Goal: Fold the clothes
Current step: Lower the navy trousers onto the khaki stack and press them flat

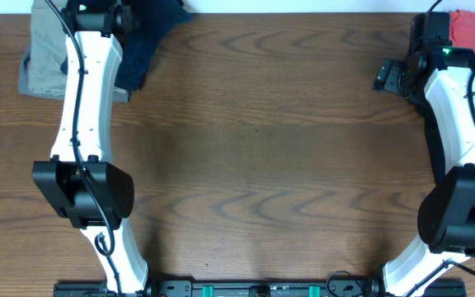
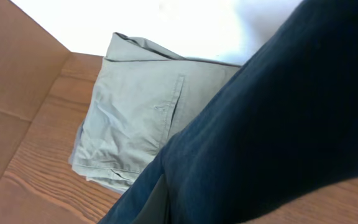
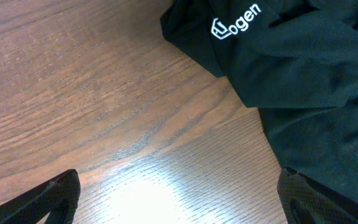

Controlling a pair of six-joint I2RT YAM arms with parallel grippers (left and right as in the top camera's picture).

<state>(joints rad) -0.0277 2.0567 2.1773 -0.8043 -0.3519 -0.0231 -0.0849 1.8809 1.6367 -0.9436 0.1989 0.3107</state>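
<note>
Snagging looms: navy garment [image 2: 272,124] in left claw's grip, could drag khaki trousers [image 2: 142,112] beside it; right claw [image 3: 179,199] gapes empty.

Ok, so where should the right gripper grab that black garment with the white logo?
Probably the edge beside the white logo, where the black garment meets the table. Come in low from the wood side: the open right gripper faces that border, and there the cloth shows a free rim to pinch.
</note>
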